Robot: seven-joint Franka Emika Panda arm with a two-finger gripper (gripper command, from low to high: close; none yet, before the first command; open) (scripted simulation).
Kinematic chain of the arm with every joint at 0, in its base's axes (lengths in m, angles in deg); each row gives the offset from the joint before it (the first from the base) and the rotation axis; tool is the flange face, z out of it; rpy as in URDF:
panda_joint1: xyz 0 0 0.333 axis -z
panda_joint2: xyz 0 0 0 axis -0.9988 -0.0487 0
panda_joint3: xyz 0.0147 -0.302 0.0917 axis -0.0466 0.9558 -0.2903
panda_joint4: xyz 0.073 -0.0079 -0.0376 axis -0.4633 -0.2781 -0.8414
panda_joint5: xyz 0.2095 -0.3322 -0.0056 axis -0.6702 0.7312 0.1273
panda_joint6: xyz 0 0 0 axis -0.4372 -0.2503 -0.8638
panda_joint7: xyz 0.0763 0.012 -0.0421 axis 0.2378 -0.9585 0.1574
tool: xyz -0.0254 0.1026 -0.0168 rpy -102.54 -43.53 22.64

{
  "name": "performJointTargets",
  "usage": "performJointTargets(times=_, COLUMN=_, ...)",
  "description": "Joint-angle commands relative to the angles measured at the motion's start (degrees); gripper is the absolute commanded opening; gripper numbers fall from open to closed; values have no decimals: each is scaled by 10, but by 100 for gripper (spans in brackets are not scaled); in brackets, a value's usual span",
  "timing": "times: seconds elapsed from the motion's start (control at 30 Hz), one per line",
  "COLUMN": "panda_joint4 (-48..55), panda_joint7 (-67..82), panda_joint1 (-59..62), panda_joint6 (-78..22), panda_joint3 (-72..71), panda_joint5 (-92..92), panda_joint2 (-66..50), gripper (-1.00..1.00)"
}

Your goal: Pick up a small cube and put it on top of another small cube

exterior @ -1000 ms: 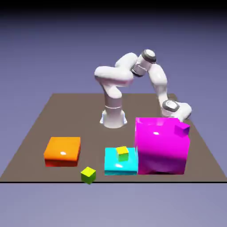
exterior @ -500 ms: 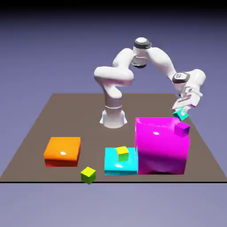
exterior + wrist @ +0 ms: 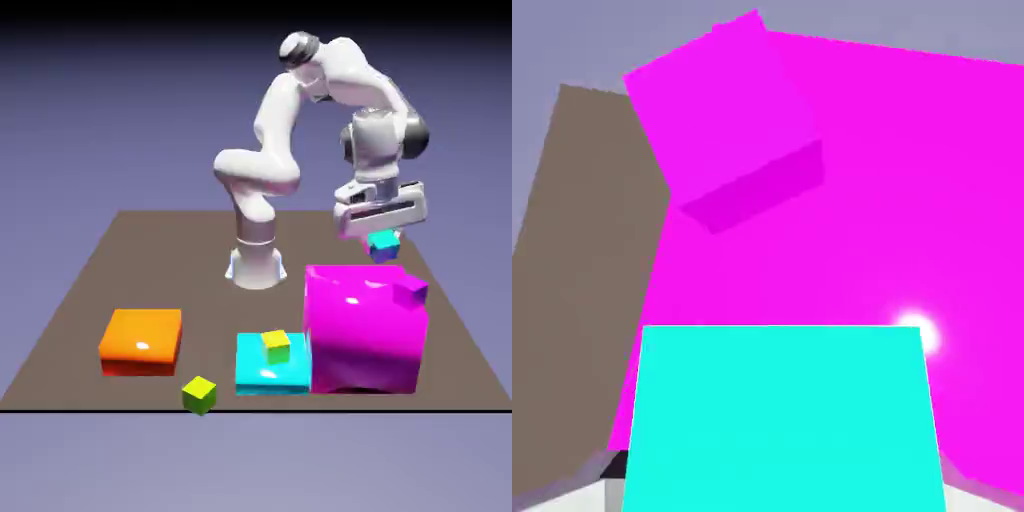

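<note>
Since the earlier frame the teal cube (image 3: 383, 246) has swung toward the exterior view's left and a little higher, and the arm (image 3: 278, 120) has folded upright above it. Leftmost, well apart from the jaws (image 3: 384, 236) and lower, sits the orange block (image 3: 141, 340); next comes the lime cube (image 3: 199, 395), a lookalike that a careless aim could pick as target. The yellow cube (image 3: 276, 347), the likely goal, rests on the cyan slab (image 3: 272, 378), below and left of the jaws; an off-centre release could tip the teal one off it. The jaws are closed on the teal cube, above the magenta block (image 3: 362, 330). Travelling too low might clip that block or knock the purple cube (image 3: 410, 291), just below and right, off the desk-borne stack.
</note>
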Motion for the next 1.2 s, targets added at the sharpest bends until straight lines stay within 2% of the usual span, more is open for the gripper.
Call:
performJointTargets(times=0.0, panda_joint4=-4, panda_joint7=-26, panda_joint1=6, panda_joint6=0, panda_joint3=21, panda_joint5=-13, panda_joint2=-21, gripper=-100)
performJointTargets(times=0.5, panda_joint4=-60, panda_joint7=-355, panda_joint1=115, panda_joint6=-15, panda_joint3=293, panda_joint5=-230, panda_joint2=-332, gripper=-100)
performJointTargets(times=0.63, panda_joint4=-65, panda_joint7=-363, panda_joint1=128, panda_joint6=-25, panda_joint3=300, panda_joint5=-271, panda_joint2=-375, gripper=-100)
performJointTargets(times=1.17, panda_joint4=-32, panda_joint7=-306, panda_joint1=-204, panda_joint6=-5, panda_joint3=566, panda_joint5=-364, panda_joint2=-455, gripper=-100)
